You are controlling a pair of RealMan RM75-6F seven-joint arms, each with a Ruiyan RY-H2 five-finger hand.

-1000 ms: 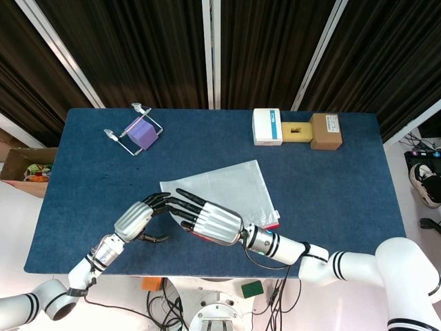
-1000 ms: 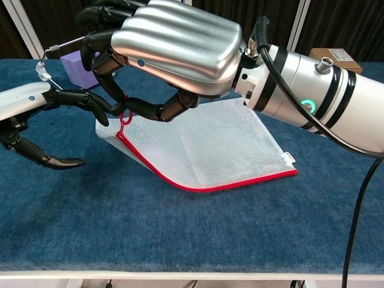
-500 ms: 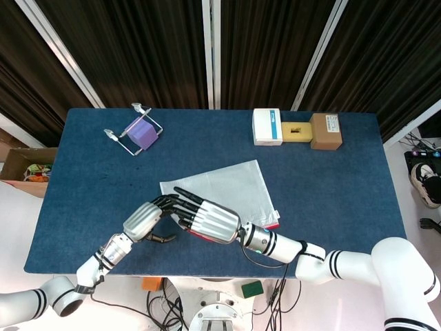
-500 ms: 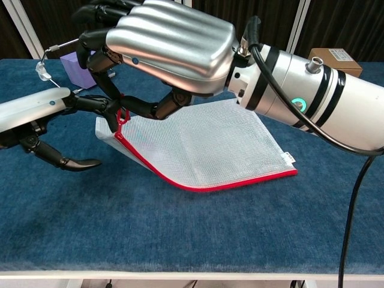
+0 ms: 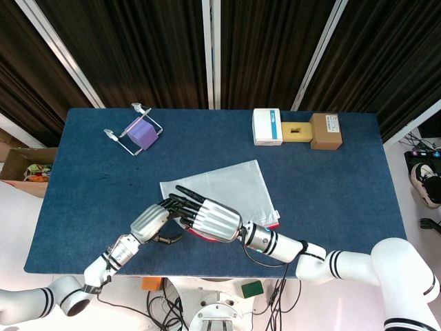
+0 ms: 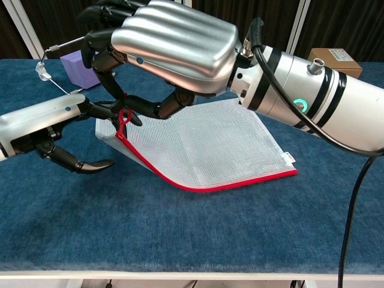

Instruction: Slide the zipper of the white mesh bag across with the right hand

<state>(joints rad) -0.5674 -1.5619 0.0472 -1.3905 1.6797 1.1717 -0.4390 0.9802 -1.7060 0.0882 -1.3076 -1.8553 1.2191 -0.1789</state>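
The white mesh bag (image 6: 204, 141) lies on the blue counter (image 5: 331, 200) near its front edge, its left corner lifted. Its red zipper (image 6: 198, 186) runs along the bag's near side, long axis left to right, rising toward the left corner. There the red pull loop (image 6: 124, 116) stands up, and the right hand (image 6: 171, 45) hovers over it, fingers curled around the loop; whether they pinch it cannot be told. The left hand (image 6: 45, 123) reaches to that same corner, fingertips touching the bag, thumb spread. Beyond the bag sit a purple block in a wire frame (image 5: 141, 131), a white box (image 5: 267, 127) and a brown box (image 5: 325, 131).
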